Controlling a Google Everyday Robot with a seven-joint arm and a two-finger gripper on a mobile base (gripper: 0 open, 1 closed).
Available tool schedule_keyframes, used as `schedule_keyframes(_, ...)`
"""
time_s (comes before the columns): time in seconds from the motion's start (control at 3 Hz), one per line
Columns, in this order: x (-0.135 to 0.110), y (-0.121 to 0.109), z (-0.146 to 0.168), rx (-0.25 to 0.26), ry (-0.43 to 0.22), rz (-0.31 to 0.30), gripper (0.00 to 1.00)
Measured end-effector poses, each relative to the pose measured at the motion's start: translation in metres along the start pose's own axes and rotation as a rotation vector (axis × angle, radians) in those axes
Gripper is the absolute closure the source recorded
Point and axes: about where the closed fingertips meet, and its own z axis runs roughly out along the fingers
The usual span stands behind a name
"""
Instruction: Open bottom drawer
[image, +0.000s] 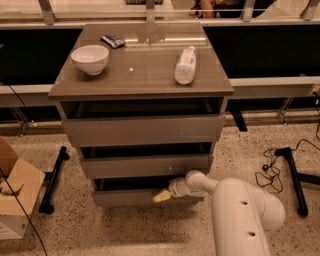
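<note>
Centrally stands the grey drawer unit (145, 75). By its lower right corner is the white robot arm (242, 215). The bottom drawer (125, 198) sits lowest in the unit, with a dark gap above its front. On the unit's top are a bowl (90, 58) and a lying bottle (185, 64). The gripper (162, 195) is at that front's top edge; whether it is open or closed cannot be told.

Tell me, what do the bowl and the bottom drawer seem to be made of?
The bowl looks like glazed ceramic: white, softly glossy. The bottom drawer may be laminated board: flat, matt grey-taupe front. The hand is at its top edge.
</note>
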Motion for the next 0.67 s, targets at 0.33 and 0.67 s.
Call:
schedule_keyframes(0.33,0.006,0.003,-0.002,-0.008,0.086,-0.048,0.0)
schedule_keyframes(0.67,0.021,0.009,-0.01,-0.049,0.247,-0.148,0.0)
